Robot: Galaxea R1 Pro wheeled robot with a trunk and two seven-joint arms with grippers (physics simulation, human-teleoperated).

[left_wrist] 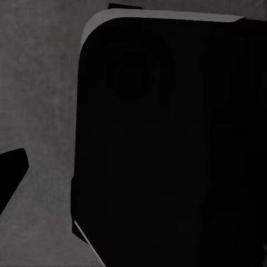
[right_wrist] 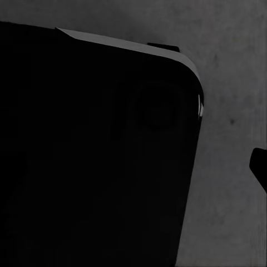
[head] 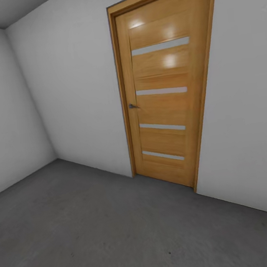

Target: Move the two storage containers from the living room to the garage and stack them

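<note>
I am in the garage, facing a corner of pale grey walls (head: 73, 95) above the dark grey concrete floor (head: 100, 234). The two storage containers are out of view. The left wrist view looks down past a large black rounded part of my own body (left_wrist: 167, 144) onto the floor (left_wrist: 39, 83), and one dark fingertip (left_wrist: 11, 169) pokes in at the picture's edge. In the right wrist view there is the same kind of black bulk (right_wrist: 94, 161), floor (right_wrist: 233, 72), and a sliver of one fingertip (right_wrist: 259, 167). Nothing is seen between the fingers.
A shut wooden door (head: 166, 91) with frosted strips and a small metal handle (head: 133, 106) stands in the wall ahead, right of centre. The room corner (head: 32, 100) lies to the left. Bare concrete stretches from me to the walls.
</note>
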